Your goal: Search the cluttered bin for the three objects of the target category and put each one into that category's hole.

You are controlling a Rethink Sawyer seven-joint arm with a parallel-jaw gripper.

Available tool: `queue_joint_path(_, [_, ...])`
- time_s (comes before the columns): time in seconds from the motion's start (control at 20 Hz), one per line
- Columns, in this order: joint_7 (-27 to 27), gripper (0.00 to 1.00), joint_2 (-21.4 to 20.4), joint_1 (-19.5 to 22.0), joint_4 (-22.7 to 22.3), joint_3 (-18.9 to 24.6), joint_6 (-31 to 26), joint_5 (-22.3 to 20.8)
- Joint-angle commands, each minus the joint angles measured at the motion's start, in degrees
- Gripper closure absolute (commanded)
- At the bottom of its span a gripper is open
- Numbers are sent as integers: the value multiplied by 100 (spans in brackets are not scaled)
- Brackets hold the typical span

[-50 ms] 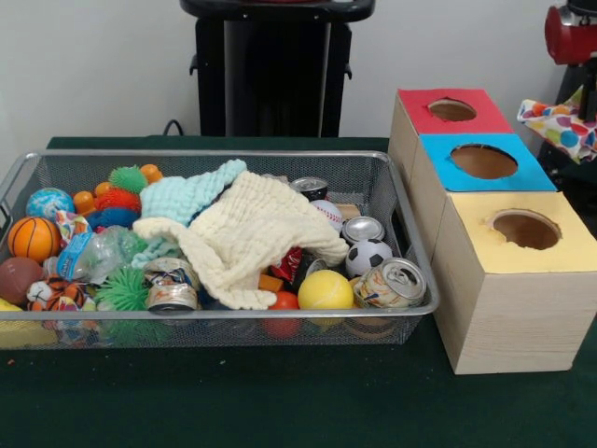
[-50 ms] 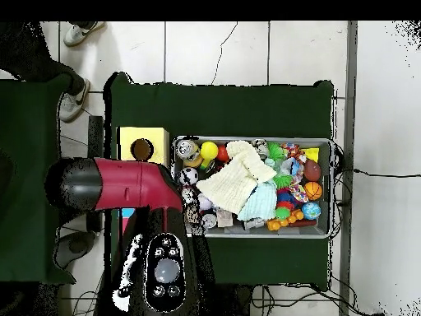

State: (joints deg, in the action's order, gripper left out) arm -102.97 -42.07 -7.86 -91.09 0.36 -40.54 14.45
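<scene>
Near the front rim of the mesh bin, cans and balls are lying half under a cream cloth, which risks snagging any reach. Boxes with holes are waiting just beside. The hand's state: commanded closed.

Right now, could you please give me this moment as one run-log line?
arm: drawn back over boxes | gripper: commanded closed | bin: full, cream cloth on top | yellow box hole: nothing seen inside

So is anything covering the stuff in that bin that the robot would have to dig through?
Yes. A cream cloth and a mint cloth lie over the middle of the bin, hiding whatever sits beneath them.
</scene>
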Motion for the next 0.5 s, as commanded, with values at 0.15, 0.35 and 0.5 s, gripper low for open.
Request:
queue_joint_path(0.15, [-1103,100,217,147,-52,222,-549,211])
queue_joint_path(0.35, [-1075,100,113,272,255,281,-1227,257])
queue_joint_path(0.5, [-1034,100,154,310,433,264,-1364,199])
